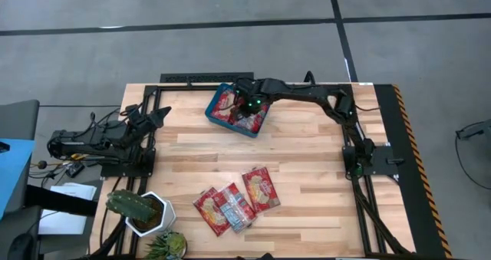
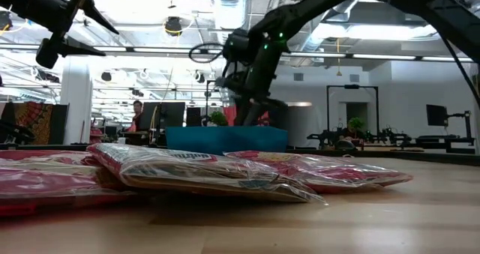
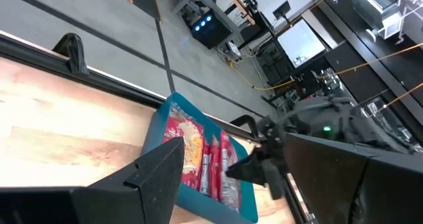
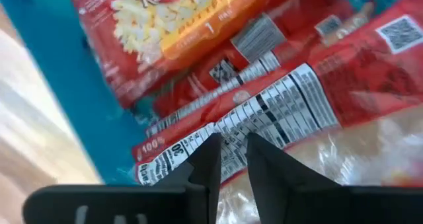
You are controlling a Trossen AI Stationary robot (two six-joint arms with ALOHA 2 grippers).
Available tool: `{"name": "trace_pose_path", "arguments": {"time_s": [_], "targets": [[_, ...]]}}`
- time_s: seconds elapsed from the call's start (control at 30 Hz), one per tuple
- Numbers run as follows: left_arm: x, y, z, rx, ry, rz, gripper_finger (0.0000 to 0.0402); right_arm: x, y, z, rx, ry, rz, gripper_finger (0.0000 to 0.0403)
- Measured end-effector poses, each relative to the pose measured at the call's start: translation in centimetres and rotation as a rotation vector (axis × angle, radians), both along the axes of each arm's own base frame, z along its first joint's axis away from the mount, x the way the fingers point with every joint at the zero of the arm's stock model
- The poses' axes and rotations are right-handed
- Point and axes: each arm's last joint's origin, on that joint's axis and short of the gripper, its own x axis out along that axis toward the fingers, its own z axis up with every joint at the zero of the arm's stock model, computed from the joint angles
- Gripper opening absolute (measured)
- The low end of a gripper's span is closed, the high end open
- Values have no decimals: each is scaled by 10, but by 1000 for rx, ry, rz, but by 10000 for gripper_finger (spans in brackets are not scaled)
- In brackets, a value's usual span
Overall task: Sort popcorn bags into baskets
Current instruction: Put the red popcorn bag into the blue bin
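The surface [image 1: 307, 149] is pale butcher-block wood in a black frame, with a yellow-and-black hazard strip [image 1: 405, 153] down its right edge. It stands on grey concrete floor [image 1: 192, 45] crossed by dark seams.

The teal bin [image 1: 217, 106] sits at the far middle of the surface, already holding several red bags [image 1: 227, 100] lying flat, some overlapping. The right tool [image 1: 250, 116] hangs over the bin's right end, right above the bags. From its wrist, the two fingers [image 4: 211, 159] stand close together with only a narrow slit between them and most likely a bag's edge pinched there, and a bag's nutrition label [image 4: 277, 115] lies just beyond the tips.

Near the front edge, two more bags [image 1: 234, 206] lie fanned and overlapping, and one bag [image 1: 260, 188] rests just beside them to the right. From surface level they heap up in the foreground, with the bin beyond.

The left tool [image 1: 157, 116] waits at the far-left corner, well apart from the bin, its fingers [image 3: 158, 164] spread wide and holding nothing.

A white pot with a cactus [image 1: 132, 207] stands at the front-left corner, and a small green plant [image 1: 167, 245] is next to it.

Beyond is an open workshop: exposed ceiling ducts [image 2: 232, 3], strip lights, white columns [image 2: 75, 97], monitors [image 2: 437, 115], and a person [image 2: 137, 113] seated far off.
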Motion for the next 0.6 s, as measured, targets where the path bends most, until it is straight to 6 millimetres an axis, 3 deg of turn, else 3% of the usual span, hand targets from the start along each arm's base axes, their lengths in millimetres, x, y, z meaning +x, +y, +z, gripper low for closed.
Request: {"name": "trace_pose_path", "arguments": {"time_s": [0.13,0.43,0.6], "targets": [[0,0,0,-1,0,1,250,4,-5,-17,19,6,0,95],[0,0,-1,-1,8,9,250,3,-21,-15,-10,-45,26,94],[0,0,-1,-1,9,10,250,0,-26,15,-35,-76,82,94]]}}
